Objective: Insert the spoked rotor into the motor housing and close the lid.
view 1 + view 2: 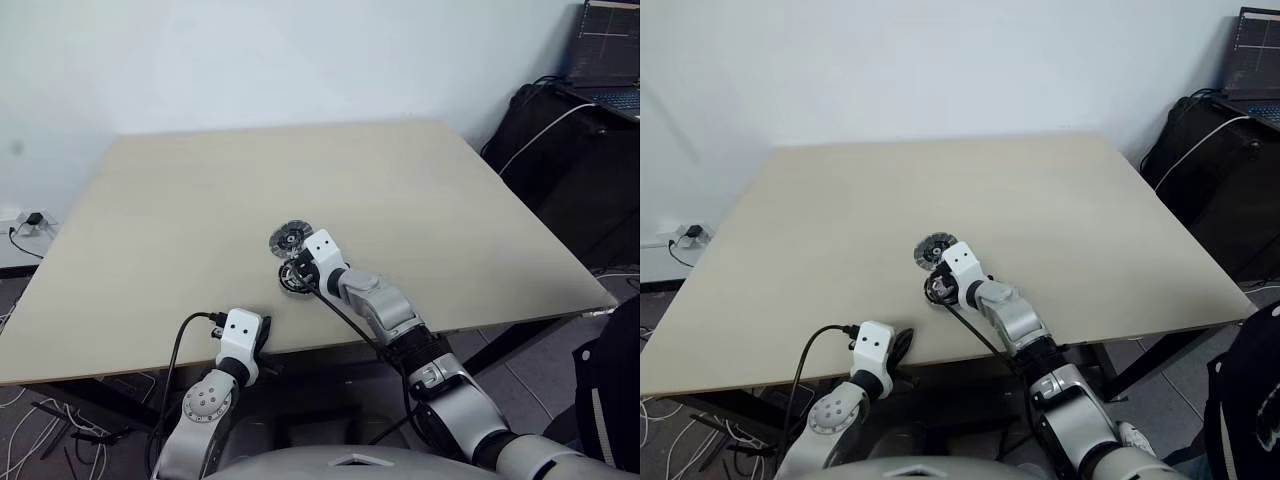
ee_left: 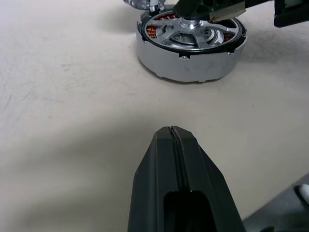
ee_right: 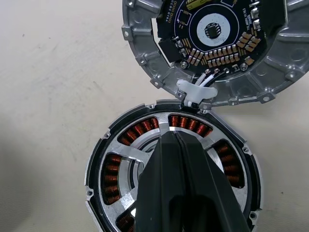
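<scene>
Left gripper idle at my near table edge, fingers pressed together, holding nothing.

Head view: my right gripper reaches forward-left onto the motor housing; the lid lies just beyond it.
Left wrist view: the spoked rotor sits in the housing.
Right wrist view: closed fingers over the rotor's hub, copper windings around, the lid's circuit face up, touching the housing's rim.

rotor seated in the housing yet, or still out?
In. The spoked rotor sits inside the motor housing, copper windings showing between its spokes.
</scene>
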Robot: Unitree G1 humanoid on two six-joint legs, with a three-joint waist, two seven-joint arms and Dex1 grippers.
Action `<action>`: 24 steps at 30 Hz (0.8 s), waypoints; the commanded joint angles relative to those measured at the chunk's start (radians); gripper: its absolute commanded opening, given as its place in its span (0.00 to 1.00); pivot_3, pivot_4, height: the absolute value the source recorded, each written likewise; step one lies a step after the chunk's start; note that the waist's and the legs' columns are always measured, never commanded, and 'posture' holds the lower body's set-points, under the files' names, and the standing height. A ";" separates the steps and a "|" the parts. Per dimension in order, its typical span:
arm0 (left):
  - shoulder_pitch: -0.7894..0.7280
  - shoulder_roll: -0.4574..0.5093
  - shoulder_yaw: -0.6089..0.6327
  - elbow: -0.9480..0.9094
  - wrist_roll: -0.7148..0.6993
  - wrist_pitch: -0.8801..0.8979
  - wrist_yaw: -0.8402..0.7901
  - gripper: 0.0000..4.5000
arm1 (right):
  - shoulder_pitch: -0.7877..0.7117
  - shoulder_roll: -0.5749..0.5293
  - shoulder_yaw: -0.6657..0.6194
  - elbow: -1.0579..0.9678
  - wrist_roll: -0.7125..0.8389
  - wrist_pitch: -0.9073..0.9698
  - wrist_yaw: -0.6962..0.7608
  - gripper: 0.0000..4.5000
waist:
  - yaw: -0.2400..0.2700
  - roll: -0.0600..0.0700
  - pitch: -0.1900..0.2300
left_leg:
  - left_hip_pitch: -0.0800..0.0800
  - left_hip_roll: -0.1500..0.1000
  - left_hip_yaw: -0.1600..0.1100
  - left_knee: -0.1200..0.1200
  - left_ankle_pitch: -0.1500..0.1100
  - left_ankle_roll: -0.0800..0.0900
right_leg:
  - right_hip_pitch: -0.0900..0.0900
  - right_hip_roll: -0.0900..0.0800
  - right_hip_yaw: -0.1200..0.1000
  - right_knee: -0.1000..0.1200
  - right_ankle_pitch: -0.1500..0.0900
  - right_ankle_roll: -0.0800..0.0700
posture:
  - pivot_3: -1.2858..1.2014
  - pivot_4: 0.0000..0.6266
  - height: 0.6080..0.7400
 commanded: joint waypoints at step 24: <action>-0.021 -0.003 -0.001 0.019 -0.001 -0.040 -0.007 0.00 | 0.051 -0.011 -0.018 -0.088 -0.027 0.013 0.057 0.01 | 0.001 0.000 -0.001 | 0.000 0.000 0.000 -0.001 0.000 -0.001 | -0.001 0.000 0.000 0.000 -0.001 -0.001 | 0.52 0.00 1.00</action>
